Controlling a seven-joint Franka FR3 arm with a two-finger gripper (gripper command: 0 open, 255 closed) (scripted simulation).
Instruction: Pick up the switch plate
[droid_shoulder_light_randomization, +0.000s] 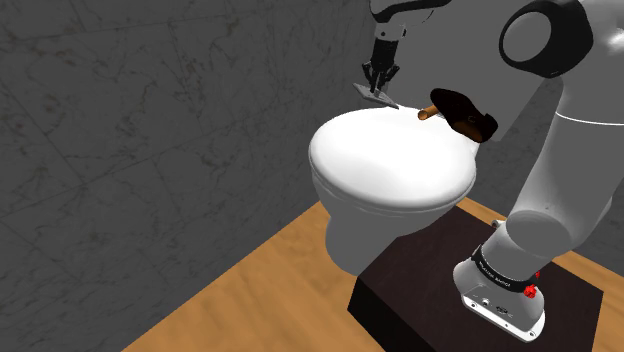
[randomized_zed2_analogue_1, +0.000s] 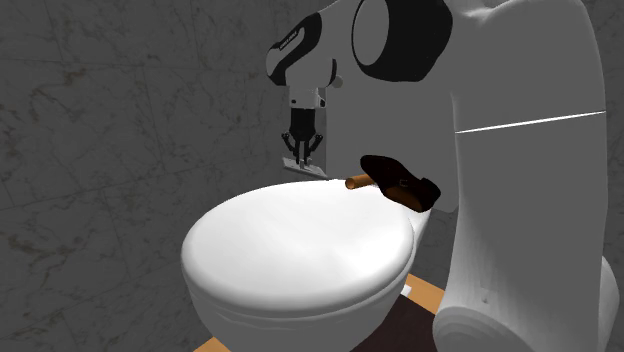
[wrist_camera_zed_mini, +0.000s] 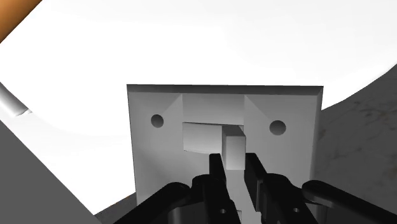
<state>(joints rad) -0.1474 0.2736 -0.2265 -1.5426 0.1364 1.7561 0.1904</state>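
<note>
One switch plate (wrist_camera_zed_mini: 210, 108), two fingers (wrist_camera_zed_mini: 217, 175) clasping it

The lower edge of the plate (wrist_camera_zed_mini: 159, 153) is covered by the fingers (wrist_camera_zed_mini: 217, 175) and cut by the wrist view's edge. In the shoulder view the base of the toilet (droid_shoulder_light_randomization: 390, 160) is partly hidden by the stand (droid_shoulder_light_randomization: 410, 290). The kind of the dark object (droid_shoulder_light_randomization: 465, 112) cannot be told.

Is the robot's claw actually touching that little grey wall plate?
Touching. The wrist view shows the gripper with its two black fingers clasping the switch plate by its raised middle, no gap on either side.
</note>
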